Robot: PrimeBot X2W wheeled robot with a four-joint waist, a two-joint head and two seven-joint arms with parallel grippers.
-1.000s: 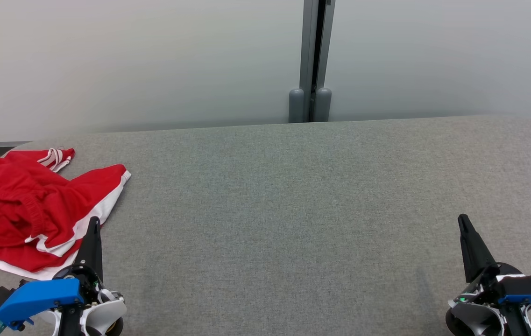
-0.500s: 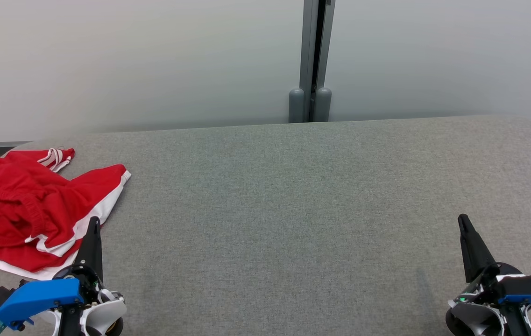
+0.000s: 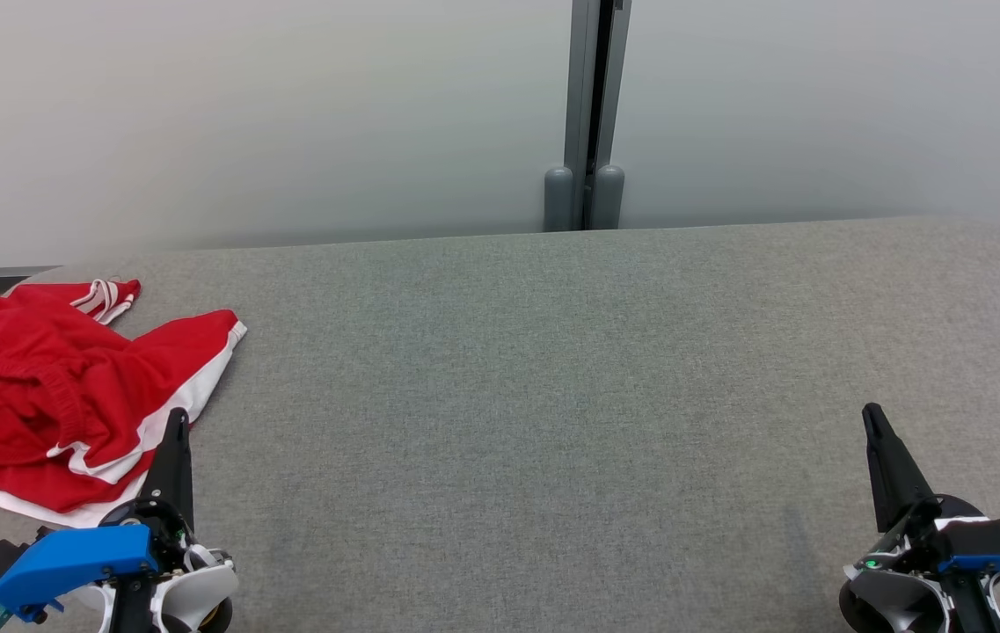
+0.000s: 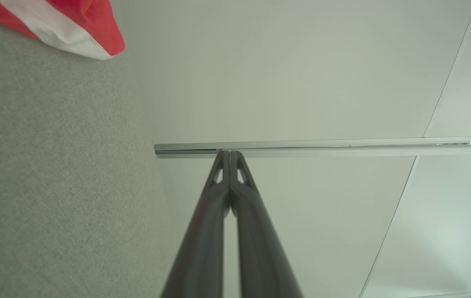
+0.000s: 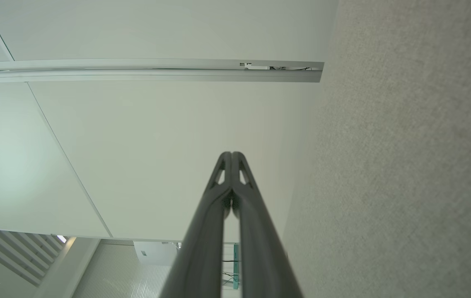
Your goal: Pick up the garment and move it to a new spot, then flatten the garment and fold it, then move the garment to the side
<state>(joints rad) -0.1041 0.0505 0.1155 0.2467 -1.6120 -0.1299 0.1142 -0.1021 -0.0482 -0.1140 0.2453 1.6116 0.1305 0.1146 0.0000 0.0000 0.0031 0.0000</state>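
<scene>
Left gripper (image 3: pixel 175 417): wearing two long dark tapering fingers (image 4: pixel 202 231), blue housing (image 3: pixel 77 558), white wrist shell (image 3: pixel 200 587). Right gripper (image 3: pixel 871 411): matching, green light (image 3: pixel 872 563) glowing.

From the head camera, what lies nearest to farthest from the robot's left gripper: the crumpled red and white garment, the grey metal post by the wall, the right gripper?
1. Crumpled red and white garment, just beside the left gripper, on its left.
2 and 3. Grey metal post, back centre, and right gripper, far right: both much farther, too close to rank.
</scene>
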